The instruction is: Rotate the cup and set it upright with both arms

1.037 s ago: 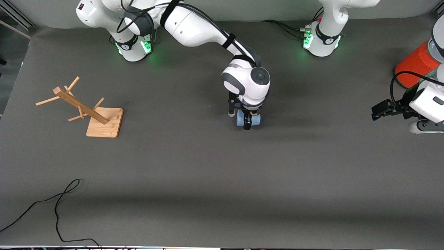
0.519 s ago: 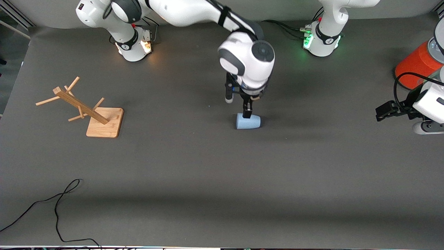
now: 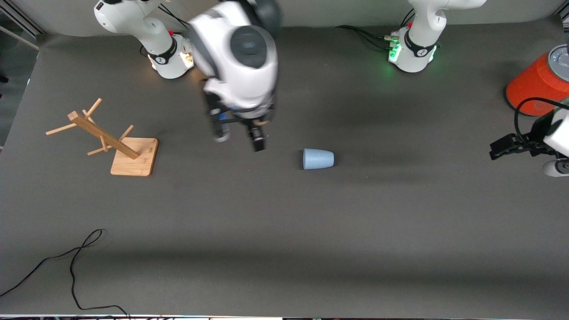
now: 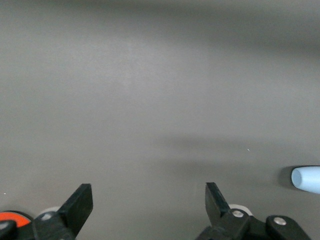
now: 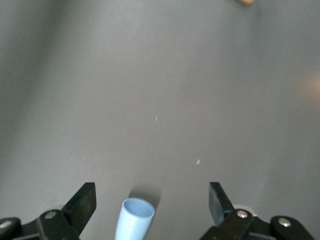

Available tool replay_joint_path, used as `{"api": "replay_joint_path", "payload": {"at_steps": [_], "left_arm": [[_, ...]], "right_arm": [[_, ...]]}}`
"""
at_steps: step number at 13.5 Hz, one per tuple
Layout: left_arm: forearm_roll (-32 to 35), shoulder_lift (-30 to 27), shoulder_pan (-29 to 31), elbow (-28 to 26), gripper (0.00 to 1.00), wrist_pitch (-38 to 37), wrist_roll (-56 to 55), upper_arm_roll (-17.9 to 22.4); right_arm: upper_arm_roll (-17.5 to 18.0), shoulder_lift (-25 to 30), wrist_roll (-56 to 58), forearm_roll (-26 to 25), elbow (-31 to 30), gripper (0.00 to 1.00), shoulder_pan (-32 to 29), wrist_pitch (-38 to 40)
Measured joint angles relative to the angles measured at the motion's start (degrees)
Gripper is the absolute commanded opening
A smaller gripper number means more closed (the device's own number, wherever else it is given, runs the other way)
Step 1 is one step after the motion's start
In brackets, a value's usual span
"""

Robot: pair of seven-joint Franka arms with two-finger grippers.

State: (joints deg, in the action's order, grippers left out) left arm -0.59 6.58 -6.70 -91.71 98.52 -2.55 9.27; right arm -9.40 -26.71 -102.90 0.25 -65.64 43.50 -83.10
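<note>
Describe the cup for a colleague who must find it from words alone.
Start at the wooden rack at the right arm's end of the dark table, then move toward the left arm's end. The cup lies alone mid-table, on its side. It is small, pale blue, tapered and handleless, unlike the big orange-red can.

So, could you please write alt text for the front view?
A pale-blue cup lies on its side mid-table. The right gripper hangs open over bare table between it and a wooden rack. The left gripper waits open near an orange-red can.
</note>
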Motion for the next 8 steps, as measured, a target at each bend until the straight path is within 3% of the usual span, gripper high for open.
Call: {"api": "replay_joint_path", "payload": {"at_steps": [3, 6, 8], "left_arm": [[-0.39, 0.57, 0.92, 0.02, 1.0, -0.05, 0.52, 0.01], [-0.43, 0.42, 0.77, 0.27, 1.0, -1.28, 0.46, -0.49], [-0.45, 0.4, 0.2, 0.37, 1.0, -1.4, 0.22, -0.85]], "right_arm": [[-1.45, 7.47, 19.66, 0.03, -5.21, 1.0, -7.11, 1.87], [-7.08, 11.42, 38.19, 0.04, -7.94, 1.0, -9.53, 2.26], [-8.02, 13.59, 48.32, 0.04, -10.4, 1.0, -13.93, 1.55]]}}
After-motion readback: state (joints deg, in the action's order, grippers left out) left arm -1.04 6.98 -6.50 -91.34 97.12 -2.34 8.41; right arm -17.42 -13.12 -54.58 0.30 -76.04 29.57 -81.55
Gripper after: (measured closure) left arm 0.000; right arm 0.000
